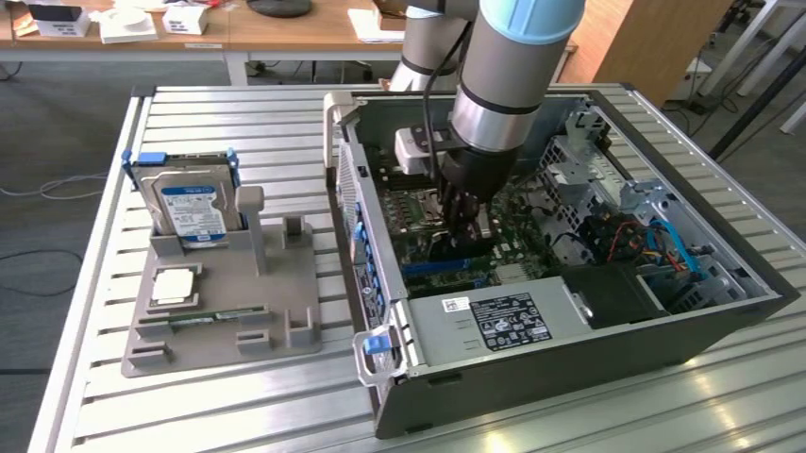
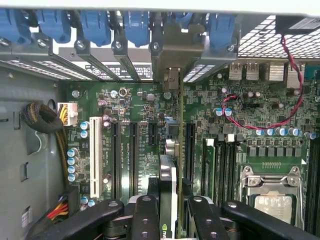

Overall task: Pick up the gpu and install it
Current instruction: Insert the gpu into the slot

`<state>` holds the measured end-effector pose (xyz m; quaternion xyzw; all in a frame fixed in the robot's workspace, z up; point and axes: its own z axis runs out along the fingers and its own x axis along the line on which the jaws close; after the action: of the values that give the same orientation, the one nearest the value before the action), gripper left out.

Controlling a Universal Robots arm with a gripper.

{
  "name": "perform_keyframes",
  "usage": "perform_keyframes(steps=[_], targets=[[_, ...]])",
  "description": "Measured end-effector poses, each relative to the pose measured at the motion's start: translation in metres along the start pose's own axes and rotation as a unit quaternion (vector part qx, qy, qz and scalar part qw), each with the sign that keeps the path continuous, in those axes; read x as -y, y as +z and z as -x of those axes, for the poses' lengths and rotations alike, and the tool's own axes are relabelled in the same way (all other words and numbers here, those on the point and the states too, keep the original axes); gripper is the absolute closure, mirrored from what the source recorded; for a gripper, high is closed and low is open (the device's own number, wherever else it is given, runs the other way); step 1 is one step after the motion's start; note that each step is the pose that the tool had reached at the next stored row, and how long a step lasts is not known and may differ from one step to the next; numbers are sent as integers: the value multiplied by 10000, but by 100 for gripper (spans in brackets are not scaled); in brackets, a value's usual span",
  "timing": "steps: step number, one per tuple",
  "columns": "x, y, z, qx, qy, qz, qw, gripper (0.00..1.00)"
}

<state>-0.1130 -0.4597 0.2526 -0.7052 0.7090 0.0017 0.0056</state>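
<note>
The gpu (image 2: 168, 172) appears edge-on as a thin dark card, standing upright between my black fingers (image 2: 146, 217). My gripper (image 2: 172, 212) is shut on it. The card runs toward the case's rear slot openings, and its metal bracket (image 2: 172, 55) sits among the blue slot clips. It lines up with a long black expansion slot on the green motherboard (image 2: 135, 100); whether it touches the slot is hidden. In the exterior view my gripper (image 1: 462, 222) reaches low into the open computer case (image 1: 567, 368), over the motherboard.
A grey holder (image 1: 271, 311) at the exterior view's left carries a silver hard drive (image 1: 192, 206), a memory stick (image 1: 208, 321) and a square chip (image 1: 174, 286). Inside the case are the power supply (image 1: 504, 321), a processor socket (image 2: 272, 200), cables and drive cages.
</note>
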Motion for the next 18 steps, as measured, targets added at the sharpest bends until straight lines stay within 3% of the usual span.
perform_keyframes(steps=[18], targets=[[-10, 49, 6, 1, 0, -1, 10000, 73]])
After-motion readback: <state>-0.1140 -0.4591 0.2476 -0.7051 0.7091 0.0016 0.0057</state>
